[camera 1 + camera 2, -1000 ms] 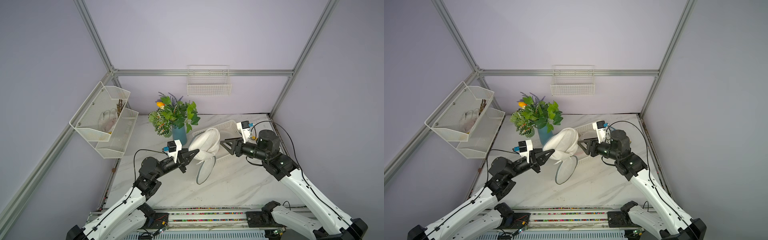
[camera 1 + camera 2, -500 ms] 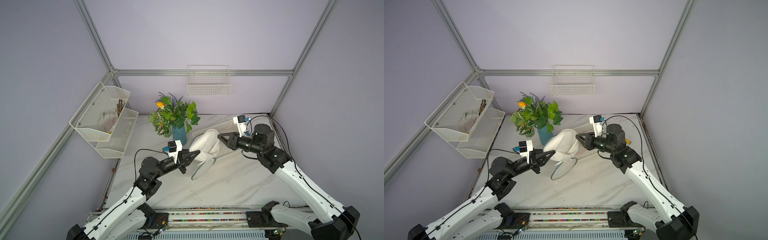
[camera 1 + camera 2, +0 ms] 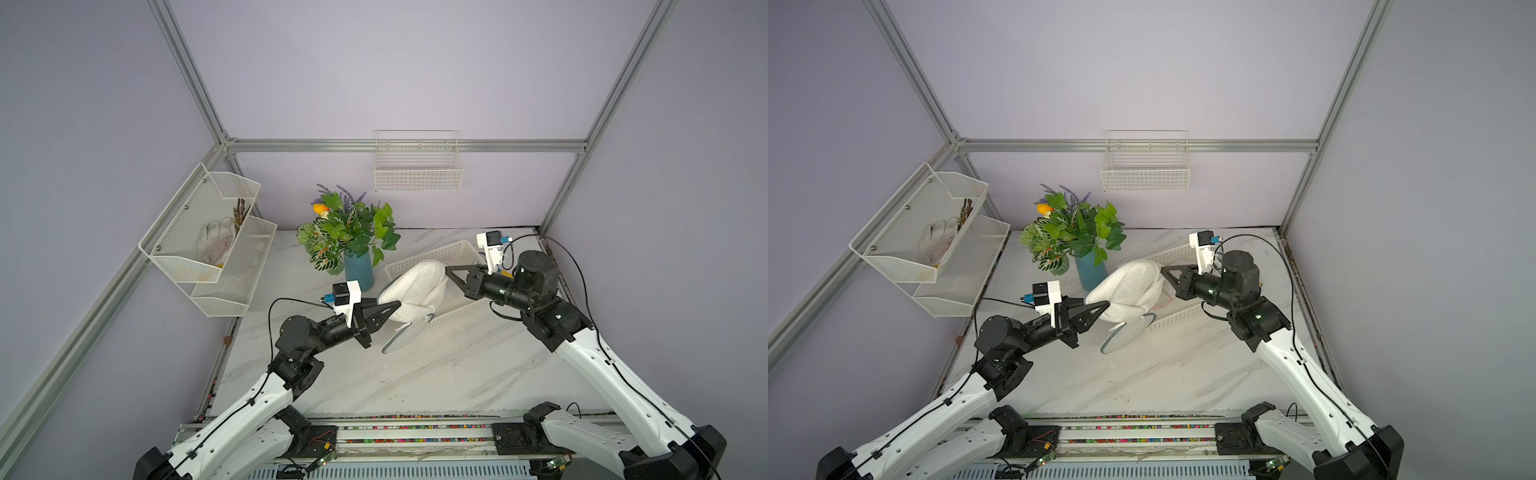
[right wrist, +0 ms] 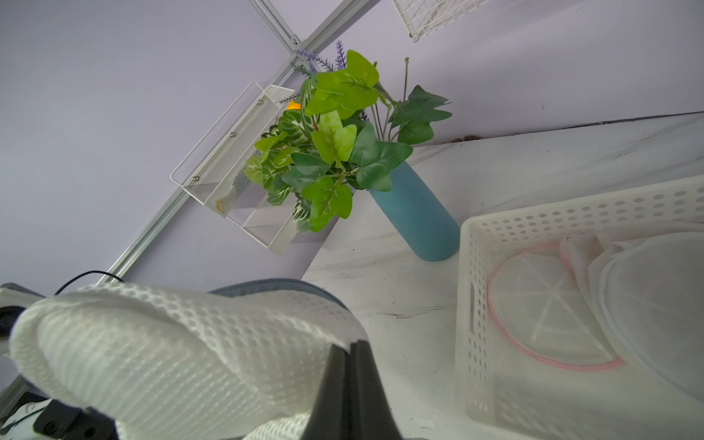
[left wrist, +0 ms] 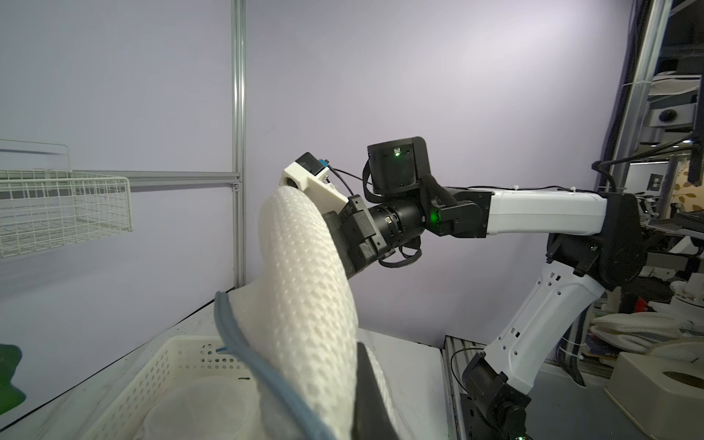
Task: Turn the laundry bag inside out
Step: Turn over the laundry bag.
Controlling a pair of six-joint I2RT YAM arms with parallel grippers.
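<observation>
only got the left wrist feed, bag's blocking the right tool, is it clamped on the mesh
Observer: Yes. The right wrist view shows the right tool shut on an edge of the white laundry bag.
Operator: how's the bag sitting overall
Observer: In both top views it spans from the left tool, shut on its other end, across to the right tool, with its blue-rimmed panel hanging underneath.
Operator: anything in the basket
Observer: The right wrist view shows a pink-rimmed round mesh piece lying inside the basket.
</observation>
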